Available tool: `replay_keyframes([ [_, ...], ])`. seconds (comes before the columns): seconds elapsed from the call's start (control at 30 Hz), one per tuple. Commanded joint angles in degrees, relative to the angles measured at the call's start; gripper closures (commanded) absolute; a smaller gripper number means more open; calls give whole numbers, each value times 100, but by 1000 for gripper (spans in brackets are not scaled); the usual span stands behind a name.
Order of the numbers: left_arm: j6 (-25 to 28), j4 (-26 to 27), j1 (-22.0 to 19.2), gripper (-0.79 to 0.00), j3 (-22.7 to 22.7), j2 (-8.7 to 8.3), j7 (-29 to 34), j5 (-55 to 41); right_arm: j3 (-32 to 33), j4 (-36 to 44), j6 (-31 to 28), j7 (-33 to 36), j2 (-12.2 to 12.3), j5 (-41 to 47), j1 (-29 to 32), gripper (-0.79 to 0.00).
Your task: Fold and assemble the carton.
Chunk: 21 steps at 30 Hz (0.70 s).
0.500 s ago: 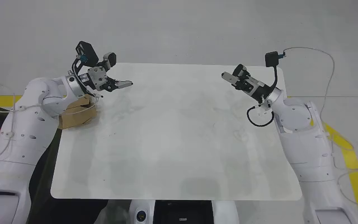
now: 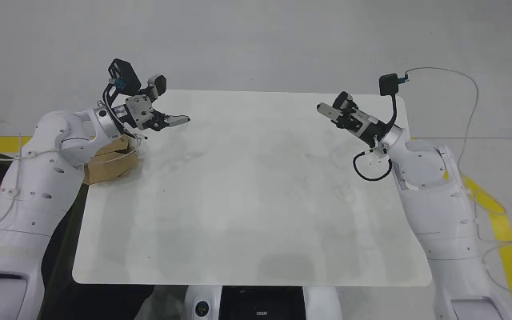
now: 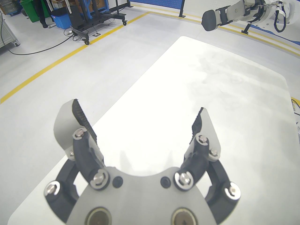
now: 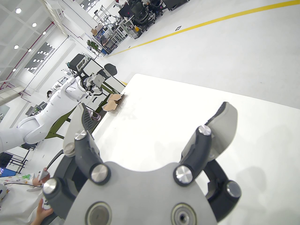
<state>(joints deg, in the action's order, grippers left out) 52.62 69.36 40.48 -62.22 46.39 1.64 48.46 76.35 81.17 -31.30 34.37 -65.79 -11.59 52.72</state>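
A brown cardboard carton sits at the white table's left edge, partly hanging over it and partly hidden under the left arm; across the table it appears as a small brown shape. My left gripper hovers open above the table's far left corner, beside and beyond the carton, with nothing between its fingers. My right gripper hovers open over the far right corner, holding nothing. From the left wrist the right gripper's dark fingertip is seen farther off.
The tabletop carries nothing besides the carton. A loose black cable loops under the right arm near the table's right edge. Grey floor with yellow lines surrounds the table.
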Motion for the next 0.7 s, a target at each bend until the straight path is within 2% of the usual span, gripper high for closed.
replay_keyframes([
  [0.0,0,0,0,-784,0,0,0,0,0,0,0,0,0,0,0,-784],
  [0.47,-109,41,76,-785,-25,5,-19,-117,0,0,0,1,0,0,0,-785],
  [0.57,-54,110,169,-785,-102,-19,254,-337,0,0,0,1,0,0,0,-785],
  [0.67,149,-53,212,-785,-161,-54,732,-747,0,0,0,1,0,0,0,-785],
])
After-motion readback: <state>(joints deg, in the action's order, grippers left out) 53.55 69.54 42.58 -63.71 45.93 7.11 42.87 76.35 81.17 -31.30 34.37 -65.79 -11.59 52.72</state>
